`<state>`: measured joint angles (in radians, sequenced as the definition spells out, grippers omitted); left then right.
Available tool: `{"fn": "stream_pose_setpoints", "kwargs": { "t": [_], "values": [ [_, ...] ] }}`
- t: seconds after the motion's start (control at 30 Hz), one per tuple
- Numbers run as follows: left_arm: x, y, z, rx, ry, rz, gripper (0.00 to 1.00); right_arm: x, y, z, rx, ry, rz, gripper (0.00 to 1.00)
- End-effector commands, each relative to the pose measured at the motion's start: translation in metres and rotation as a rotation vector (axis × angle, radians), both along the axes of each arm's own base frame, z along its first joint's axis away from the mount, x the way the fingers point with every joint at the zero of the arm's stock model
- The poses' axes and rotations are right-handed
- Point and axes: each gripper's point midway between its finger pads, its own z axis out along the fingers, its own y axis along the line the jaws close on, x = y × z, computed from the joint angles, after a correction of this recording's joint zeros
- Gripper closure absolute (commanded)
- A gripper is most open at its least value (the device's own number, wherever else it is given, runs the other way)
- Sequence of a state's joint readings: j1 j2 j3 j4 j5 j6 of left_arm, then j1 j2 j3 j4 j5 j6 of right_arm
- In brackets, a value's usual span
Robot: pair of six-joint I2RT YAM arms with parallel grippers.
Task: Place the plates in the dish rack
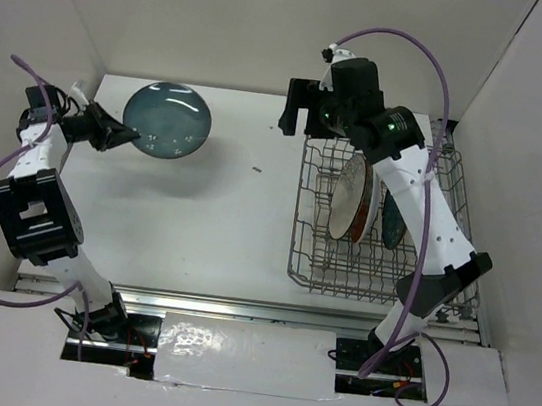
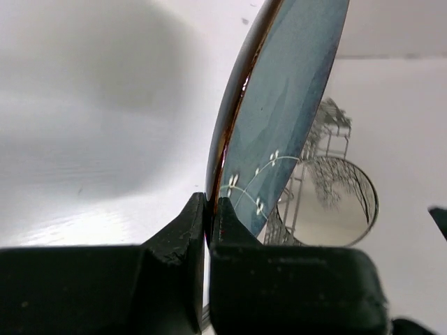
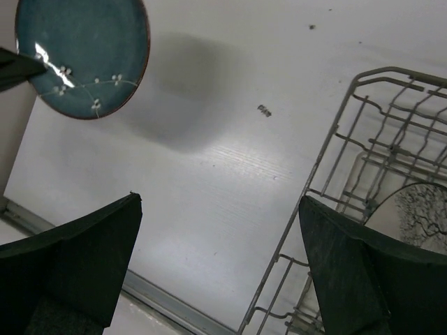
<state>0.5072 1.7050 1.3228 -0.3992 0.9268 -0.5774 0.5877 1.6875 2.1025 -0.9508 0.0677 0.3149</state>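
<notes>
Left hand (image 2: 207, 206) pinches the glossy round teal plate (image 2: 286, 105) by its rim; right hand (image 3: 218, 202) gapes wide

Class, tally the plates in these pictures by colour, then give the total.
Teal: 2 (held teal plate, racked teal plate)
Red: 1 (red plate)
Grey-white: 1 (grey-white plate)
White: 1 (white plate)
Total: 5
</notes>
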Motion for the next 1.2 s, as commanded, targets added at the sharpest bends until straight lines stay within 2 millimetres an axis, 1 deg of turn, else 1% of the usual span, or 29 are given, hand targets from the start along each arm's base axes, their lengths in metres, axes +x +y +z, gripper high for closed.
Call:
{"fn": "stream_pose_setpoints", "kwargs": {
  "t": [0.0, 0.03, 0.07, 0.1, 0.13, 0.17, 0.2, 0.23, 0.27, 0.3, 0.33, 0.4, 0.47, 0.6, 0.67, 0.7, 0.77, 0.8, 0.87, 0.9, 0.93, 1.0, 1.03, 1.07, 1.1, 1.13, 1.17],
  "values": [
    [-0.013, -0.044, 0.07, -0.084, -0.206, -0.267, 1.0, -0.016, 0.023, 0.019, 0.065, -0.021, 0.154, 0.0],
    [-0.016, -0.048, 0.074, -0.081, -0.232, -0.297, 1.0, -0.017, 0.027, 0.019, 0.078, -0.019, 0.179, 0.0],
    [-0.02, -0.058, 0.084, -0.096, -0.261, -0.341, 1.0, -0.018, 0.031, 0.019, 0.09, -0.012, 0.207, 0.0],
    [-0.022, -0.064, 0.093, -0.093, -0.272, -0.363, 1.0, -0.023, 0.043, 0.014, 0.114, 0.022, 0.27, 0.0],
    [-0.023, -0.068, 0.096, -0.069, -0.294, -0.386, 1.0, -0.026, 0.046, 0.022, 0.134, 0.019, 0.299, 0.0],
    [-0.023, -0.078, 0.099, -0.061, -0.292, -0.413, 1.0, -0.028, 0.051, 0.02, 0.141, 0.035, 0.323, 0.0],
    [-0.026, -0.083, 0.106, -0.061, -0.283, -0.428, 1.0, -0.028, 0.056, 0.016, 0.152, 0.051, 0.344, 0.0],
    [-0.028, -0.089, 0.108, -0.05, -0.293, -0.45, 1.0, -0.035, 0.062, 0.014, 0.173, 0.071, 0.383, 0.0],
    [-0.032, -0.098, 0.113, -0.049, -0.303, -0.474, 1.0, -0.034, 0.066, 0.015, 0.188, 0.062, 0.398, 0.0],
    [-0.036, -0.105, 0.115, -0.068, -0.312, -0.496, 1.0, -0.037, 0.067, 0.016, 0.199, 0.057, 0.406, 0.0],
    [-0.039, -0.11, 0.119, -0.08, -0.319, -0.508, 1.0, -0.037, 0.068, 0.006, 0.203, 0.084, 0.402, 0.0],
    [-0.049, -0.124, 0.129, -0.099, -0.348, -0.558, 1.0, -0.036, 0.07, 0.004, 0.212, 0.087, 0.405, 0.01],
    [-0.055, -0.137, 0.136, -0.1, -0.358, -0.594, 1.0, -0.034, 0.072, -0.004, 0.209, 0.113, 0.393, 0.02],
    [-0.06, -0.144, 0.14, -0.094, -0.375, -0.616, 1.0, -0.028, 0.068, -0.018, 0.196, 0.147, 0.333, 0.03],
    [-0.063, -0.145, 0.142, -0.102, -0.38, -0.625, 1.0, -0.029, 0.069, -0.019, 0.203, 0.148, 0.332, 0.05],
    [-0.067, -0.146, 0.144, -0.113, -0.392, -0.64, 1.0, -0.031, 0.07, -0.027, 0.204, 0.169, 0.329, 0.06],
    [-0.071, -0.148, 0.147, -0.12, -0.409, -0.653, 1.0, -0.033, 0.074, -0.029, 0.224, 0.177, 0.343, 0.07],
    [-0.072, -0.148, 0.148, -0.117, -0.417, -0.656, 1.0, -0.035, 0.076, -0.035, 0.228, 0.197, 0.344, 0.07],
    [-0.078, -0.152, 0.151, -0.119, -0.429, -0.67, 1.0, -0.038, 0.081, -0.037, 0.245, 0.205, 0.366, 0.08],
    [-0.08, -0.152, 0.152, -0.123, -0.435, -0.677, 1.0, -0.039, 0.083, -0.044, 0.251, 0.224, 0.367, 0.08],
    [-0.083, -0.154, 0.155, -0.126, -0.45, -0.689, 1.0, -0.04, 0.086, -0.04, 0.267, 0.207, 0.381, 0.11],
    [-0.086, -0.156, 0.156, -0.134, -0.459, -0.699, 1.0, -0.043, 0.089, -0.043, 0.285, 0.226, 0.392, 0.15],
    [-0.089, -0.157, 0.155, -0.142, -0.461, -0.705, 1.0, -0.044, 0.092, -0.039, 0.296, 0.213, 0.402, 0.17],
    [-0.09, -0.157, 0.154, -0.144, -0.455, -0.704, 1.0, -0.044, 0.093, -0.04, 0.298, 0.209, 0.401, 0.18],
    [-0.092, -0.158, 0.15, -0.154, -0.439, -0.704, 1.0, -0.043, 0.096, -0.033, 0.317, 0.18, 0.407, 0.18],
    [-0.092, -0.158, 0.15, -0.152, -0.439, -0.703, 1.0, -0.043, 0.096, -0.034, 0.32, 0.186, 0.404, 0.18],
    [-0.094, -0.159, 0.15, -0.148, -0.441, -0.702, 1.0, -0.04, 0.097, -0.029, 0.332, 0.162, 0.399, 0.19]
  ]
}}
